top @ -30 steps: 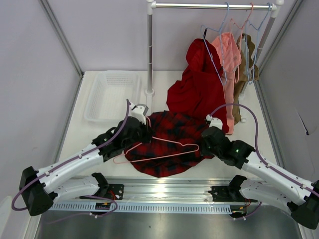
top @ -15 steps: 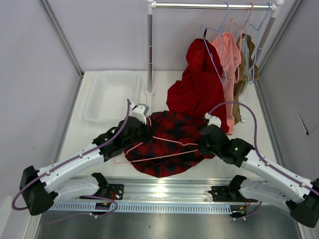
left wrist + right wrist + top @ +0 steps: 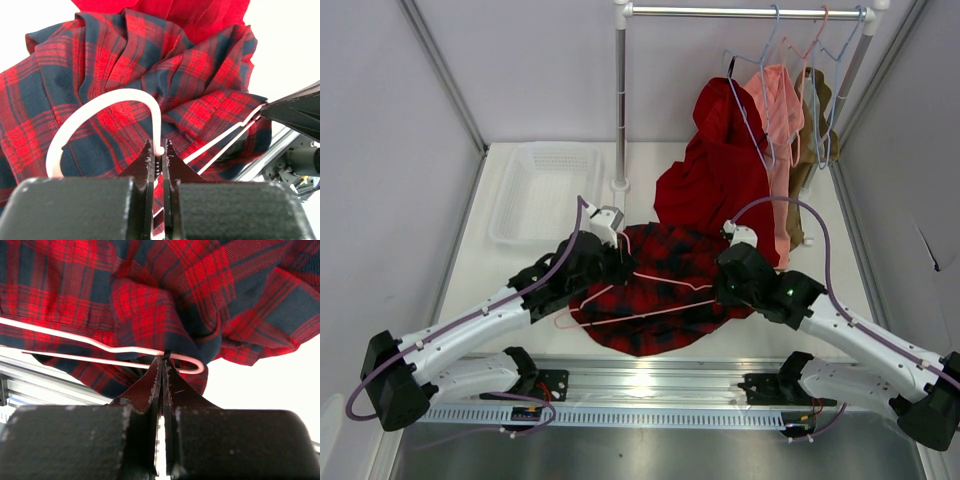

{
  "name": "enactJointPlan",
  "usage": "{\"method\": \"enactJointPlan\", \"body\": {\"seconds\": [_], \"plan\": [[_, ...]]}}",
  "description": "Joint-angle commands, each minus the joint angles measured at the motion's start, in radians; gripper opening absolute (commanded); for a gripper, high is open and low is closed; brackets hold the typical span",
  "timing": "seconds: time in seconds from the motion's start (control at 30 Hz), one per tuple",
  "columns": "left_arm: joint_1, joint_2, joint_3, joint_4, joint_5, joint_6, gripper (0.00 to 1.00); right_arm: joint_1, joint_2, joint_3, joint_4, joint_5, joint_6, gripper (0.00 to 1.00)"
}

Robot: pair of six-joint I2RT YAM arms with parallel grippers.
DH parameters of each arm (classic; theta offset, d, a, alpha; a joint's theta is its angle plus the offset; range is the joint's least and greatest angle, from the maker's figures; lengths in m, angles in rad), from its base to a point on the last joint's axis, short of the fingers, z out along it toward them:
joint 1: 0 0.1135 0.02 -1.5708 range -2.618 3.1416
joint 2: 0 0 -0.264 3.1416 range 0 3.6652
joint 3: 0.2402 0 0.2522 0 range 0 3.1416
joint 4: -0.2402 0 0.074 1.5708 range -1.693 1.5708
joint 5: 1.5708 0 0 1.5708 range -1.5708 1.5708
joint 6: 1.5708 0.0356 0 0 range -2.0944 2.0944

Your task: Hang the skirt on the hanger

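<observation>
1. Top external view: the skirt (image 3: 665, 255) lies bunched on the table (image 3: 470, 270), just in front of the foot of the rack pole (image 3: 620, 100), on the side toward my bases. The hanger (image 3: 670, 283) lies across the skirt. Its hook end is the end nearer the pole and its other end points away to the right. My left gripper (image 3: 617, 265) sits at the hook end, and my right gripper (image 3: 722, 290) sits at the end farther from the pole. A plain red garment (image 3: 720, 170) hangs right of the pole, and its hem meets the skirt's far edge. A white basket (image 3: 545, 190) rests left of the pole.
2. Left wrist view: my left fingers are pressed almost together, pinching the hanger where its curved hook comes down. The hook arches over the plaid cloth. Two thin wires run off to the right as far as the dark tip of my other gripper.
3. Right wrist view: my right fingers are squeezed tight together, nipping the rounded bend at the hanger's shoulder. From there the wire runs away to the left, in front of the skirt's folds.
</observation>
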Motion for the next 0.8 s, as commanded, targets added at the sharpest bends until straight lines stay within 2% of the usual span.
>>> {"method": "enactJointPlan", "body": {"seconds": [0.0, 0.33, 0.47, 0.77], "plan": [[0.006, -0.011, 0.031, 0.078, 0.048, 0.022, 0.0, 0.004, 0.011, 0.053, 0.036, 0.004, -0.026, 0.0], [0.006, 0.041, 0.071, 0.124, 0.067, 0.003, 0.0, 0.004, 0.019, 0.079, 0.037, -0.005, -0.036, 0.0], [0.006, 0.075, 0.14, 0.126, 0.071, 0.012, 0.0, 0.006, 0.021, 0.089, 0.042, -0.019, -0.044, 0.0], [0.006, 0.149, 0.33, -0.02, 0.029, 0.081, 0.0, 0.004, 0.005, 0.103, 0.025, -0.013, -0.067, 0.0]]}}
